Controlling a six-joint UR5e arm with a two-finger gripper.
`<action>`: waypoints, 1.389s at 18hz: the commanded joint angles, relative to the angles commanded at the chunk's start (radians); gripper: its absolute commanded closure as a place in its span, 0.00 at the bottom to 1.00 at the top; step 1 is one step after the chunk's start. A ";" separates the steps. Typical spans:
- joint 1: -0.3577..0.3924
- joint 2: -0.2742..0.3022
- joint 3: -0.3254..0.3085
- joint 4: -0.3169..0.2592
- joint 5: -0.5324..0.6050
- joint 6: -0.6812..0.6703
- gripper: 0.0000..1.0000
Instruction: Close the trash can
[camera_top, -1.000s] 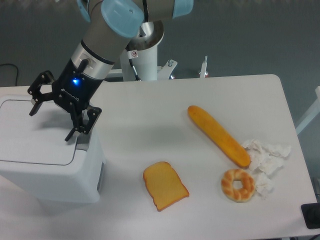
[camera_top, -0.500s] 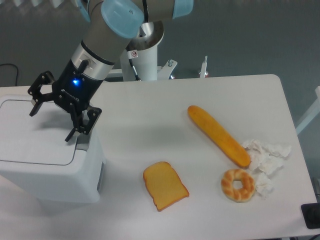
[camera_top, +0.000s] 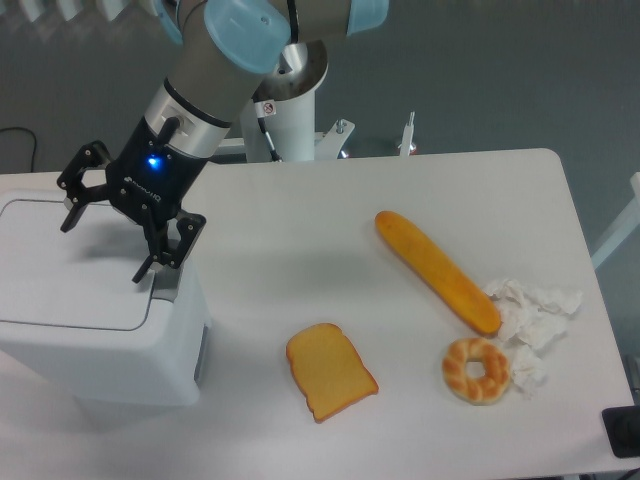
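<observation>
The trash can (camera_top: 90, 330) is a large white boxy bin at the left of the table, and its flat lid (camera_top: 60, 275) lies down level on top. A grey latch tab (camera_top: 168, 290) shows at the lid's right edge. My gripper (camera_top: 103, 248) hangs just over the lid, open, with its black fingers spread wide. One fingertip (camera_top: 140, 276) points down near the latch tab, the other sits near the lid's far left. Nothing is between the fingers.
A long baguette (camera_top: 437, 270) lies at the right of the white table (camera_top: 300, 200). Nearby are crumpled white paper (camera_top: 530, 315) and a bagel (camera_top: 476, 369). A slice of toast (camera_top: 330, 371) lies near the front, right of the bin.
My gripper has stayed in about the same place over the lid. Everything else is as it was.
</observation>
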 joint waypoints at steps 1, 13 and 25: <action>0.000 0.000 0.000 0.000 0.000 0.000 0.00; 0.187 0.035 0.026 -0.002 0.075 0.149 0.00; 0.368 0.034 0.017 -0.003 0.270 0.485 0.00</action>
